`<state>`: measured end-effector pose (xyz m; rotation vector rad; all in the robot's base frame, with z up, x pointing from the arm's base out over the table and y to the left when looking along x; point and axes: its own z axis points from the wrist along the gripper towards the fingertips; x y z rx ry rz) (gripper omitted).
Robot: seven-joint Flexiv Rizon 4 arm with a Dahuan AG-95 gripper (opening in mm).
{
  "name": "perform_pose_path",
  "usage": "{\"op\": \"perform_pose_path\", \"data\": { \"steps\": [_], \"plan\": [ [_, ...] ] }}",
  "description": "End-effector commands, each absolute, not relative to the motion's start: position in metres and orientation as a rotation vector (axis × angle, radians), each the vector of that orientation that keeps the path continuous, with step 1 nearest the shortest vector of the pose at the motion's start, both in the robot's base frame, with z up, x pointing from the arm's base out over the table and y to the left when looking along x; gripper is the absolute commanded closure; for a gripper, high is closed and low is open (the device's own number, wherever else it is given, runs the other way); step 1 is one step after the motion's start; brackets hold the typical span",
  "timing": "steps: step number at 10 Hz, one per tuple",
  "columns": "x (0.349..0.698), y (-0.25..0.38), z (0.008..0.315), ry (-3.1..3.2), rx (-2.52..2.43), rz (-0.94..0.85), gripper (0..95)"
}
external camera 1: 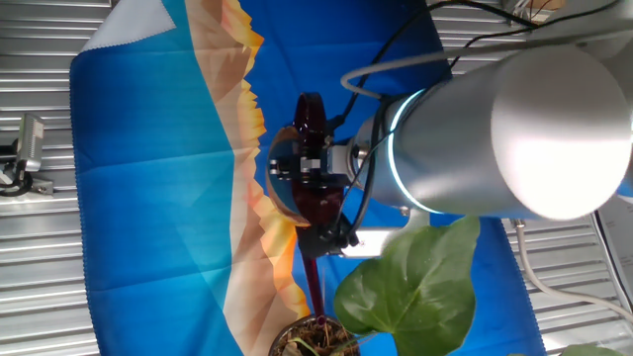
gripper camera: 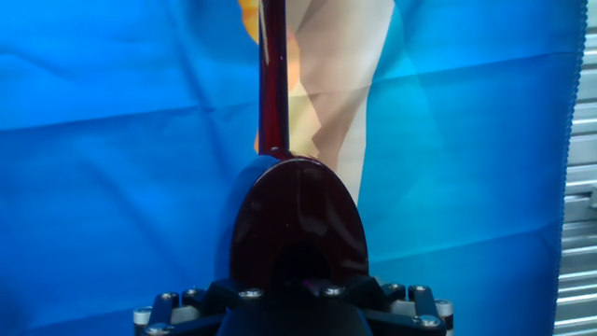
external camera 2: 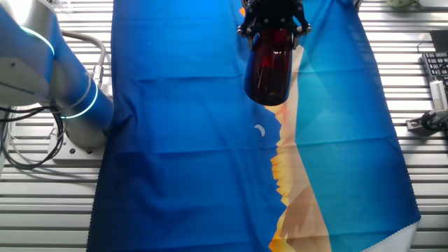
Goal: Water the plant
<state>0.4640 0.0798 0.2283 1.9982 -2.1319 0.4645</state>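
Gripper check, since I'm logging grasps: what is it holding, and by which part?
The gripper holds the dark red watering can by its rear end, opposite the spout.

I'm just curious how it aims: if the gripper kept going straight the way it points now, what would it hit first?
Apart from the dark red translucent long-spouted watering can the gripper holds, probably the blue and orange cloth on the table; the hand view shows only that ahead, though depth is unclear.

Even, bright overhead lighting. Glare whitens the arm housing in one fixed view; beside it the cloth shows soft shadows. In the hand view, the watering can appears dark, slightly blurred, close to the lens.
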Motion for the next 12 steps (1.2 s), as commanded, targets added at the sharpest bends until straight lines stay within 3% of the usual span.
{"op": "perform_pose_path", "data": {
  "steps": [1,12],
  "plan": [
    [0.4641,0.0801,0.2308,-2.13,1.975,0.477,95.0],
    [0.4625,0.0814,0.237,-2.064,1.94,0.521,95.0]
  ]
}}
